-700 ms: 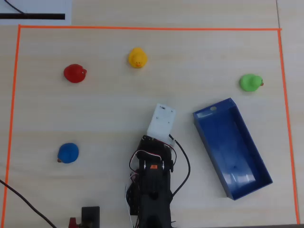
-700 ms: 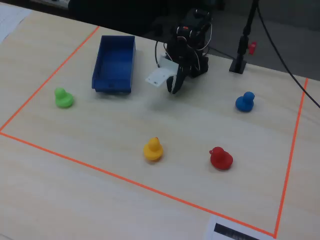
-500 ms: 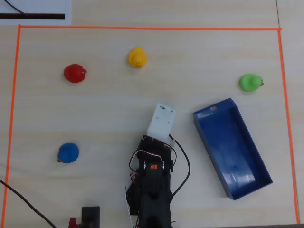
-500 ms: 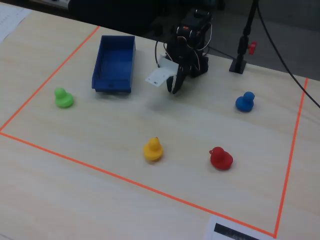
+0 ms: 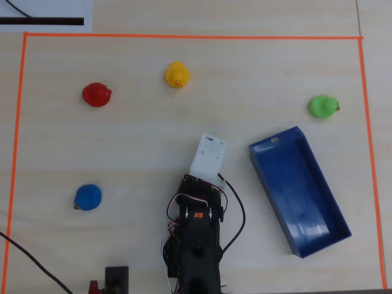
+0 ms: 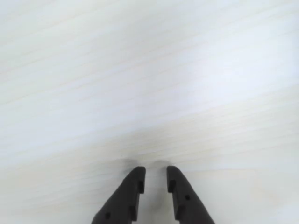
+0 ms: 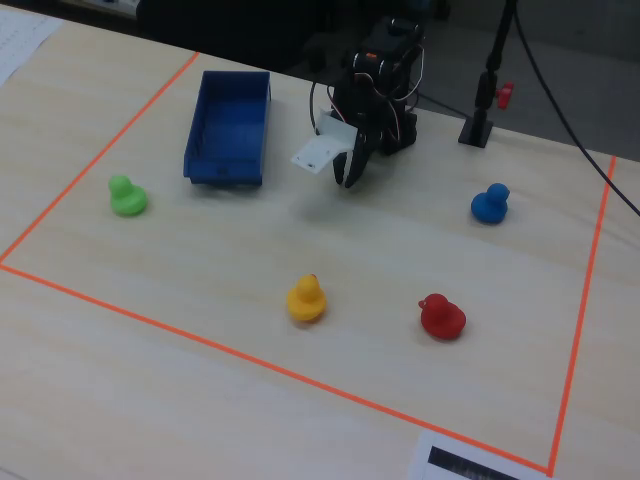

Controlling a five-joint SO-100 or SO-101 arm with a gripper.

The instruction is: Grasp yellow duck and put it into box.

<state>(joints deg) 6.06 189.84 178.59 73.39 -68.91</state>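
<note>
The yellow duck [image 5: 177,75] stands on the pale wooden table, at the upper middle of the overhead view and at the front centre of the fixed view [image 7: 306,299]. The blue box [image 5: 300,190] lies open-topped and empty at the right of the overhead view and at the back left of the fixed view [image 7: 228,120]. My gripper [image 6: 156,173] hangs low over bare table near the arm's base [image 7: 347,180], between the duck and the box and well short of the duck. Its jaws are a narrow gap apart with nothing between them. In the overhead view a white mount [image 5: 208,156] hides the fingers.
A red duck [image 5: 97,95] stands left of the yellow one, a green duck [image 5: 322,106] above the box and a blue duck [image 5: 88,197] left of the arm. Orange tape [image 5: 184,37] frames the work area. A black stand [image 7: 478,125] and cables lie beside the arm.
</note>
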